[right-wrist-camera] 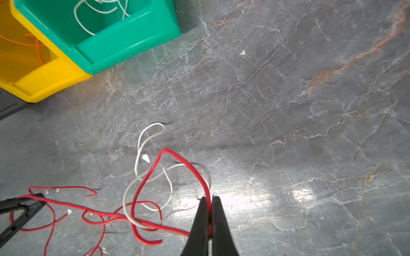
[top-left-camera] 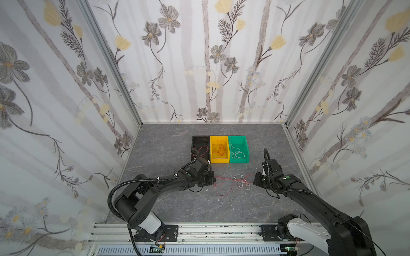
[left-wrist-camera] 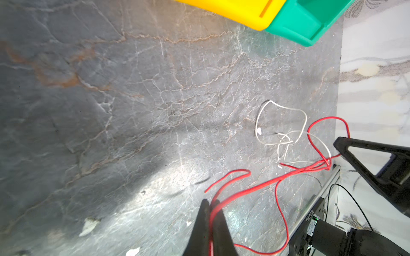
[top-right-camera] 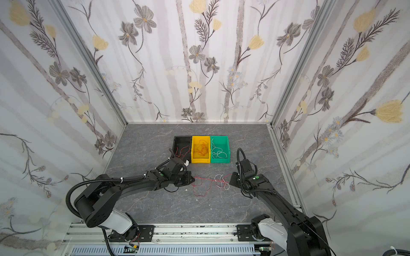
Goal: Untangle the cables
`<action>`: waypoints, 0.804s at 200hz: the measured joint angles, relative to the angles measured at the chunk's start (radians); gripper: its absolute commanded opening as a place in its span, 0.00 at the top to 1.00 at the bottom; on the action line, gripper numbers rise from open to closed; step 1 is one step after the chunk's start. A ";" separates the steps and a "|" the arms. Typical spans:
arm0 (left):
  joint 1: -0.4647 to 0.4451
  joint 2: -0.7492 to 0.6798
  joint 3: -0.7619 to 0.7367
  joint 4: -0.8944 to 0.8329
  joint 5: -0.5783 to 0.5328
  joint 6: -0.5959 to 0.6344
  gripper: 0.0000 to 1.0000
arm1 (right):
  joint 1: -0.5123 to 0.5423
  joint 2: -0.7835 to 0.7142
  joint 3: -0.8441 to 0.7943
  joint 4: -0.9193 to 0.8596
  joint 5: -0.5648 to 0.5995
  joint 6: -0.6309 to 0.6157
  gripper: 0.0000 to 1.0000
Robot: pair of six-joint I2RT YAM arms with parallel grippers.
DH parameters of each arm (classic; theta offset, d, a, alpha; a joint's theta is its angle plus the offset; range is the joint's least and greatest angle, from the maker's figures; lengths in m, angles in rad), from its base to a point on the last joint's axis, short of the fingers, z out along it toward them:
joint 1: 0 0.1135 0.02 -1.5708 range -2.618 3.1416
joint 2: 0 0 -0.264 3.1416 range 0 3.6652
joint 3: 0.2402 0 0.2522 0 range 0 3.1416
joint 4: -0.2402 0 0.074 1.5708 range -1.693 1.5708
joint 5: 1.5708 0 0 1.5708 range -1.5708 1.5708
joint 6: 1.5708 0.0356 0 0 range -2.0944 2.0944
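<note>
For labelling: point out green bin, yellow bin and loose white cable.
green bin (top-left-camera: pixel 239 160): in a top view, front wall
yellow bin (top-left-camera: pixel 219 160): in a top view, front wall
white cable (right-wrist-camera: pixel 138 144): right wrist view, upper loop

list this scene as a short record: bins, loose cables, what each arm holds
bins: black bin has red cables, yellow bin orange cables, green bin white cables
tangle on table: loose red cable tangled with loose white cable
left gripper: jaws shut on loose red cable
right gripper: jaws shut on loose red cable
</note>
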 measured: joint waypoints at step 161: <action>-0.003 -0.037 -0.032 -0.066 0.036 0.040 0.44 | 0.068 0.047 -0.031 0.108 -0.130 -0.031 0.64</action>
